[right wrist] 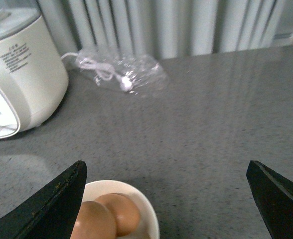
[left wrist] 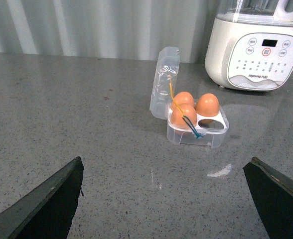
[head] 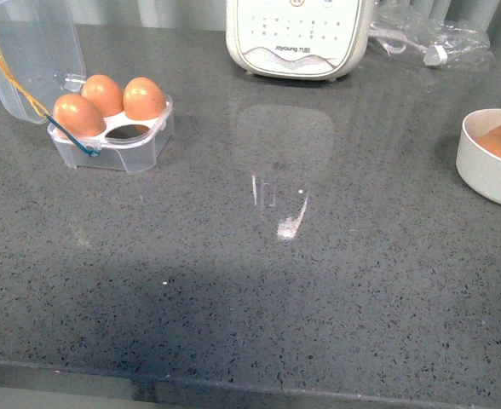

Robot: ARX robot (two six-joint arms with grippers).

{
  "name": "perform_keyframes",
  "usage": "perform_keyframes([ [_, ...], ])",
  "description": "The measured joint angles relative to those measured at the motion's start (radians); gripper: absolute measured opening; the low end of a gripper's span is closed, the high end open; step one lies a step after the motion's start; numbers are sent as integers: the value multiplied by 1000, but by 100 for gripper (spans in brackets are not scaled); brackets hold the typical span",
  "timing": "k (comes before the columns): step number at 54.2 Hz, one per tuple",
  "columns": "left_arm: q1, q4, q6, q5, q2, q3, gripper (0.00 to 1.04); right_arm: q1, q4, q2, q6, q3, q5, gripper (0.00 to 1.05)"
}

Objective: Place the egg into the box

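Speckled grey countertop — open box, curtain behind.

Out of the front view altogether; visible only through the wrist cameras. At the left gripper: jaws spread wide, dark fingers tapering to blunt tips, nothing between them. At the right gripper: likewise wide apart and empty.

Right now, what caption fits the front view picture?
Three brown eggs in the open clear box, one cell empty.
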Motion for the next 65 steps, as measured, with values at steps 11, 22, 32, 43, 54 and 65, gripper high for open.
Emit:
perform_keyframes([
  [11, 0, 0, 0, 0, 0, 0, 98, 44, -112, 107, 11, 117, -116, 97],
  [22, 0, 0, 0, 0, 0, 0, 98, 62, -191, 156, -3, 152, -149, 97],
  [32, 0, 0, 0, 0, 0, 0, 98, 64, -213, 188, -23, 152, -159, 97],
  [43, 0, 0, 0, 0, 0, 0, 98, 63, -202, 229, -39, 151, -167, 97],
  [54, 0, 0, 0, 0, 0, 0, 98, 61, -185, 257, -42, 140, -171, 97],
  [65, 0, 0, 0, 0, 0, 0, 98, 61, -173, 267, -47, 128, -172, 97],
])
